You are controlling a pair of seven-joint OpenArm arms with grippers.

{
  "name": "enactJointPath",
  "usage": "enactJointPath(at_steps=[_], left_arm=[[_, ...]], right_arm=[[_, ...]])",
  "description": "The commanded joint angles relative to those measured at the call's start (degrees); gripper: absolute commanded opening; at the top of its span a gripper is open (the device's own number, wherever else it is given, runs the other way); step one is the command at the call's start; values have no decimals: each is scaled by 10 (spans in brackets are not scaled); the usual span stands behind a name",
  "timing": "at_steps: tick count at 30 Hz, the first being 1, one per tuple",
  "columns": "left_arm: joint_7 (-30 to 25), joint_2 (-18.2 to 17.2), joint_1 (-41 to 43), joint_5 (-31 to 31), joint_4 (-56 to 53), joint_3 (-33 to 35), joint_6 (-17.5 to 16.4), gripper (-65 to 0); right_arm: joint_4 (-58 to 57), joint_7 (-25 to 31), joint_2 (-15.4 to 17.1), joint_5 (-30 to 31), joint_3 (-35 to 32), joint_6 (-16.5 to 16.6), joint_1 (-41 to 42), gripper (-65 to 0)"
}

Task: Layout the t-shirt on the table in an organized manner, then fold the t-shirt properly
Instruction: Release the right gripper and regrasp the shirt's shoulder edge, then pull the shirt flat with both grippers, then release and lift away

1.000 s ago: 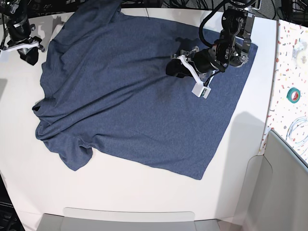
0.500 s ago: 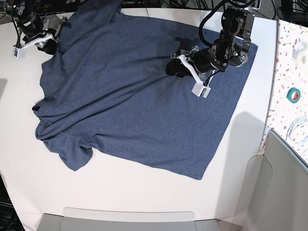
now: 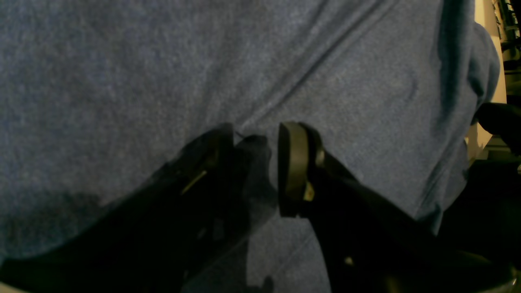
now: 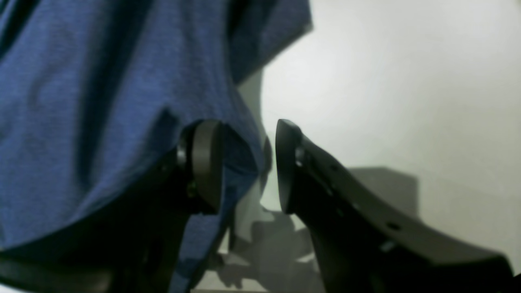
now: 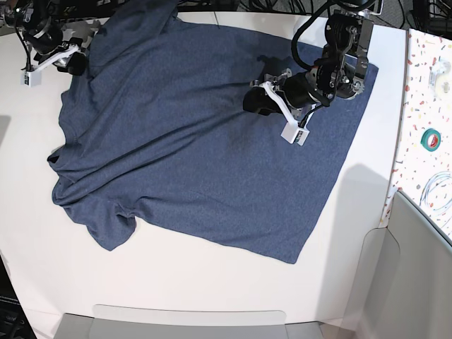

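The dark navy t-shirt (image 5: 191, 134) lies spread, plain side up, on the white table (image 5: 212, 282); one sleeve points to the front left and no lettering shows. My left gripper (image 5: 254, 102) is above the shirt's upper right part. In the left wrist view it (image 3: 254, 162) is open, with its fingertips (image 3: 293, 162) above the cloth (image 3: 163, 81) beside a crease. My right gripper (image 5: 74, 62) is at the shirt's far left edge. In the right wrist view it (image 4: 248, 162) is open, and the shirt's edge (image 4: 101, 122) lies beneath one finger (image 4: 207, 162) and shows in the gap.
A speckled surface (image 5: 427, 92) with a teal tape roll (image 5: 429, 139) runs along the right. A grey panel (image 5: 409, 282) stands at the front right and a grey tray (image 5: 191, 321) at the front edge. Cables hang at the back.
My right gripper has moved from the bare table at the far left down and rightward to the shirt's far left edge. My left gripper has stayed above the shirt.
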Motion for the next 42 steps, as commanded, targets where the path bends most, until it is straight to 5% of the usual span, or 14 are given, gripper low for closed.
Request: enactJointPath(at_steps=[1,8,11,24,30,37,42], left_arm=[[-9,-2,-5,-8,8,-1,-4,-463],[-9,-2,-5,-8,8,-2,-4,-463],[-9,-2,-6,-8,8,-4,-4,-463],[-6,-2,-3,-10,115,-117,-5,-463],[-1,-5,21,-8,102,-160,-5,-463],[-2,-20,39,-8,102,-154,-5,-463],[-1,-27,41,-8,102,-158,-5,-463]], right_arm=[[2,7,6,7,0,9,3,-430],[-6,7,6,7,-29,10,9,-459],[-7,7,7,6,-50,8,16,-650],[-5,7,48,-5,-77,8,24,-650],[-6,7,90,-5,-23,8,20,-650],[-52,6,146,-5,22,7,19,-650],[-104,6,157,-5,22,7,24,-650]])
